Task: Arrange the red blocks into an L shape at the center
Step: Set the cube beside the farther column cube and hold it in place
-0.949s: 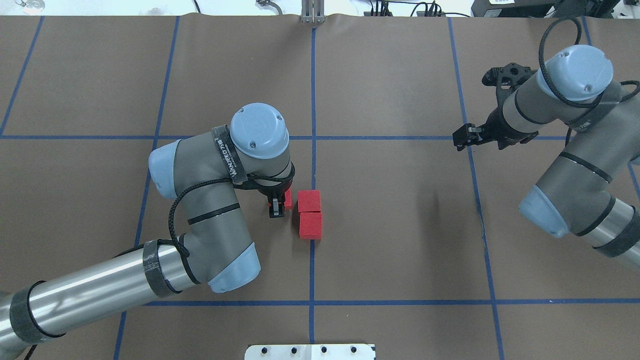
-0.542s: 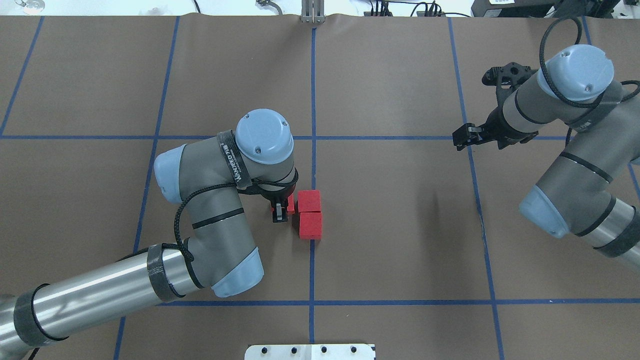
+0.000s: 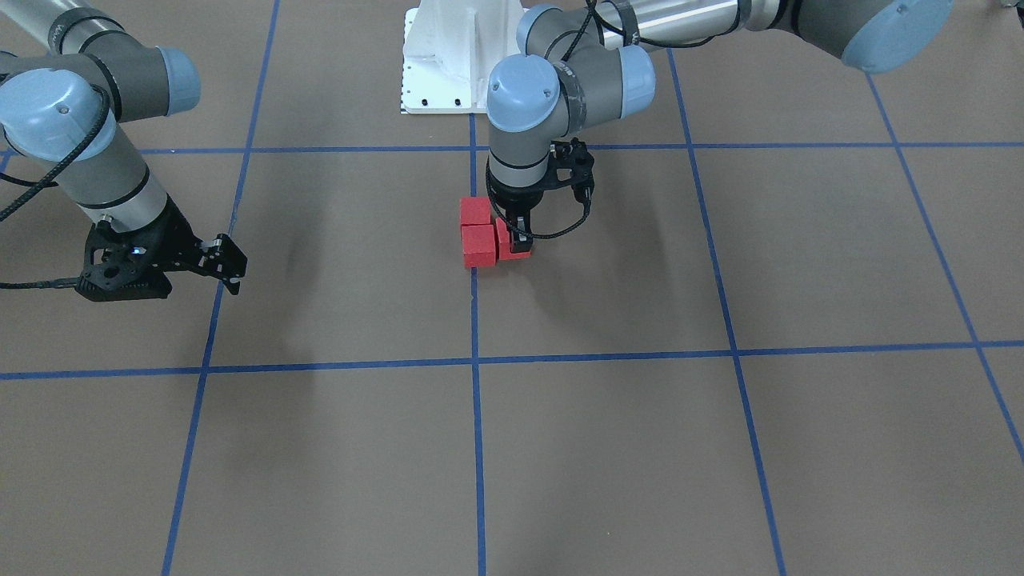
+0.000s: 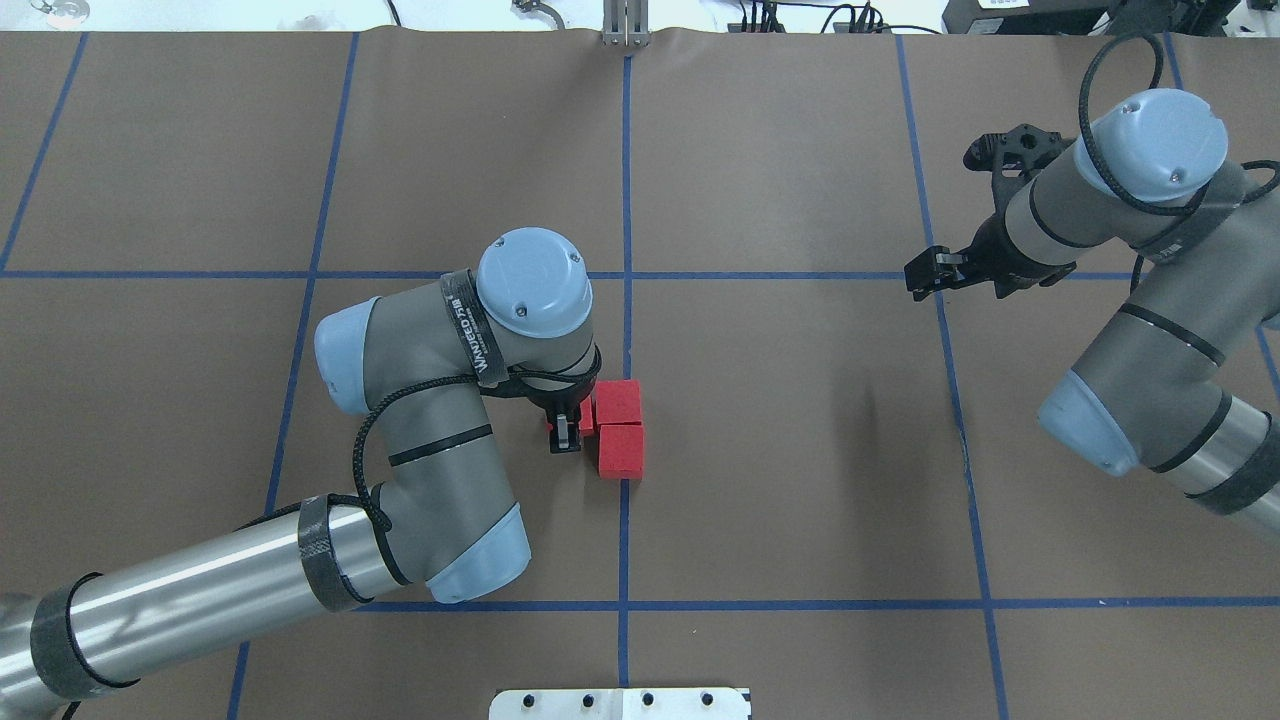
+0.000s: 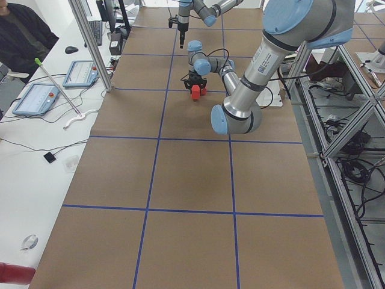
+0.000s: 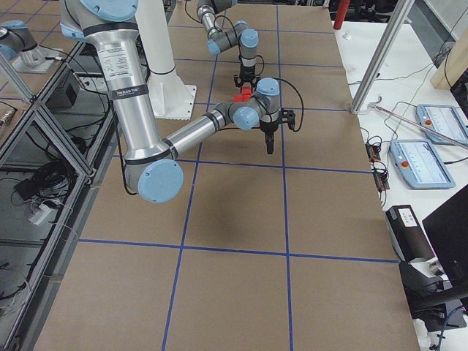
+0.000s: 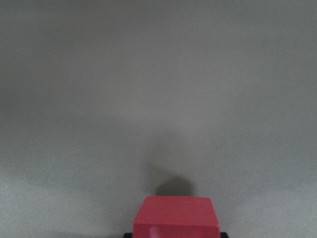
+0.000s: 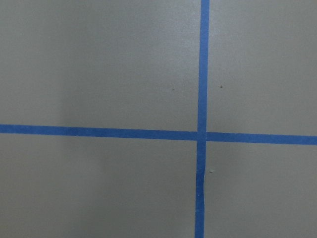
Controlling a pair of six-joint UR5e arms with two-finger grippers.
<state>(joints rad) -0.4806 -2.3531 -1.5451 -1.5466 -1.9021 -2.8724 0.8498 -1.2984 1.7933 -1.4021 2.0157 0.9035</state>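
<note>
The third red block [image 3: 503,238] is pinched in the left hand [image 3: 516,240], whose fingers grip it from above, right down at the counter [image 3: 608,448]. Just beside that hand lie the other two red blocks [image 4: 621,452], end to end on the centre tape line [image 4: 625,330]. The held one nestles against the end cube, I'd say to make the L's foot. The right hand [image 4: 925,272], well away, looks open and empty, likely parked clear.
</note>
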